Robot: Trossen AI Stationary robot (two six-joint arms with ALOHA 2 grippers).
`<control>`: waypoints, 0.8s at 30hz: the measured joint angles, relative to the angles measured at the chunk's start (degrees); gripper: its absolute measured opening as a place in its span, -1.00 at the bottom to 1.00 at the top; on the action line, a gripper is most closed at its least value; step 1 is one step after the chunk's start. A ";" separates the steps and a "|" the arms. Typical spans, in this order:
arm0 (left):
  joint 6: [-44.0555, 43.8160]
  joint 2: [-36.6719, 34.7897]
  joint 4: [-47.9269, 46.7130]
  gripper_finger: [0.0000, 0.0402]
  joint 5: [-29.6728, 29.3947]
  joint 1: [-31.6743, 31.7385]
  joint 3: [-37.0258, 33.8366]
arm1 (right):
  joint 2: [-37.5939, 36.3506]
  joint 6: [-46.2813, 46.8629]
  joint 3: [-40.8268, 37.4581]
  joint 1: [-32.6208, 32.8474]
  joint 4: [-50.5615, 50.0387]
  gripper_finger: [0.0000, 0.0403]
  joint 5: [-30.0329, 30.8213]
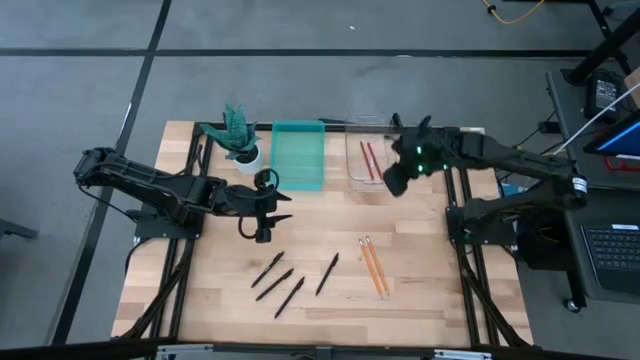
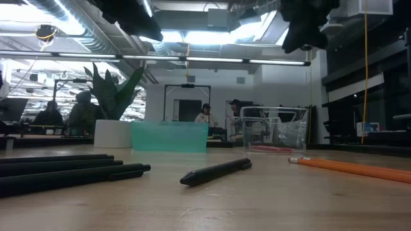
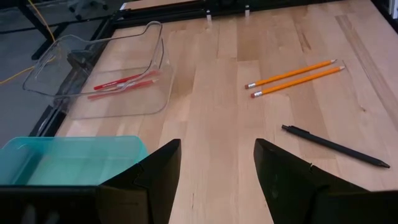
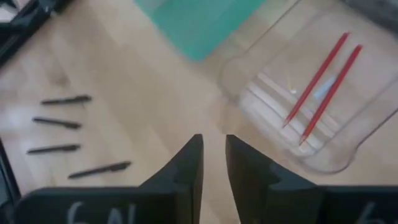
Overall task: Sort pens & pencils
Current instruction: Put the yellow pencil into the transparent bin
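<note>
High view: the surface [image 1: 420, 290] carries four black pens [image 1: 290, 280] in a loose row toward the front, with two orange pencils [image 1: 373, 267] lying side by side to their right. Two red pencils [image 1: 370, 160] already lie in the clear tray [image 1: 357, 178] at the back, beside an empty teal tray [image 1: 299, 155] and a plant [image 1: 240, 135]. The right end effector [image 1: 397, 180] hangs just off the clear tray's front edge. The left end effector [image 1: 265, 207] waits above the pens, in front of the plant.

Low view: the pens and an orange pencil lie flat on the wood; both arms are raised well clear of them.

Left wrist view: the left fingers [image 3: 155, 177] stand wide apart, nothing between them.

Right wrist view: the right fingers [image 4: 186, 168] are nearly together with a narrow gap, holding nothing; the red pencils rest parallel in the tray.

The step in hand is likely fetching the orange pencils. To do it well, the right end effector should open wider before descending, line its fingers across one pencil's shaft near the middle, and take one at a time, since the pair lies almost touching and a careless close could nudge the neighbour away.
</note>
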 joint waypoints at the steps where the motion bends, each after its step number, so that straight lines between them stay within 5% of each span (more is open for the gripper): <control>1: 0.00 0.00 0.00 -0.01 0.00 0.00 0.00 | -0.27 1.63 -0.60 2.01 0.02 -0.65 1.04; 16: 0.02 0.00 -0.02 -0.02 -0.03 0.00 -0.02 | 0.47 24.95 -10.84 23.75 4.30 -0.65 7.46; 24: -0.06 0.00 -0.05 -0.02 -0.04 0.00 -0.02 | 1.67 33.64 -20.30 31.17 19.77 -0.65 6.94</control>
